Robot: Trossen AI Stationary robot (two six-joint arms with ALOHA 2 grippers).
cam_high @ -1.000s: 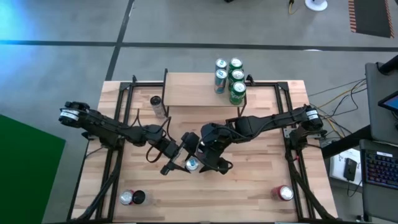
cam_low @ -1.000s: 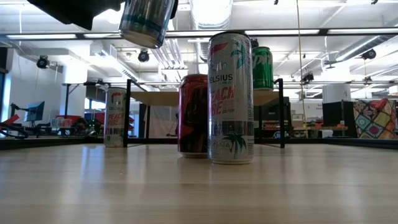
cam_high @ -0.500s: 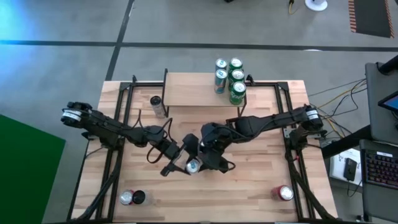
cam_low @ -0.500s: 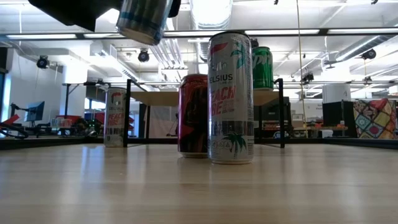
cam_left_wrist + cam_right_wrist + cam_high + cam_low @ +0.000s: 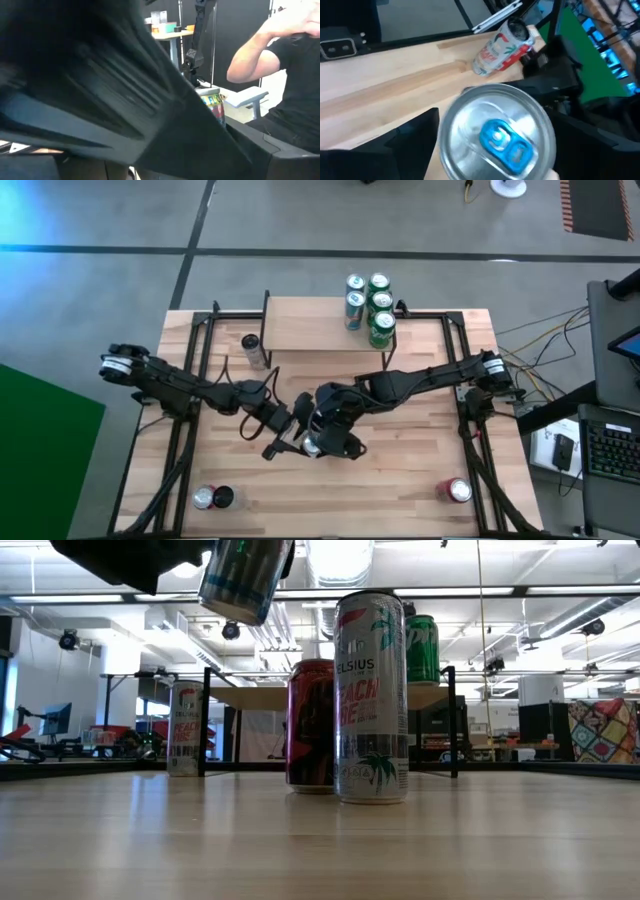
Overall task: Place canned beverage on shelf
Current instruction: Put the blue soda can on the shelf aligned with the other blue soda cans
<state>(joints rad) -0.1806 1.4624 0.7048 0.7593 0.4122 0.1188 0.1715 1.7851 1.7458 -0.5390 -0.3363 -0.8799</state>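
Presently the step in hand is a mid-air transfer: the can (image 5: 312,445) is off the worktop (image 5: 420,460), well short of the shelf (image 5: 310,325), hanging tilted between the two tools.

- **Left tool** (image 5: 288,438): judged clenched on the can. The low view shows the dark mass of that arm carrying it from above.
- **Right tool** (image 5: 330,442): set against the can's other side, with the can's lid filling its wrist view. Whether it has closed cannot be told.
- **Shelf:** five cans (image 5: 368,305) are grouped at its right end, and the rest of the board is bare.

**Next move (judgement):** one arm must take sole hold. The can then has to be brought upright, carried over to the shelf and set down on the bare stretch, clear of the other cans. The tilt is the risk, since a can set down askew may topple.

**Surface:** a pale wood worktop.
- One can (image 5: 255,350) stands just beside the shelf's left end.
- A pair (image 5: 212,498) stands far from the shelf at the near left.
- A red can (image 5: 455,490) stands far from it at the near right.

**Room:** grey floor, open ceiling with strip lights, and desks behind the shelf. A person (image 5: 285,60) in a dark top is seated beyond the worktop.
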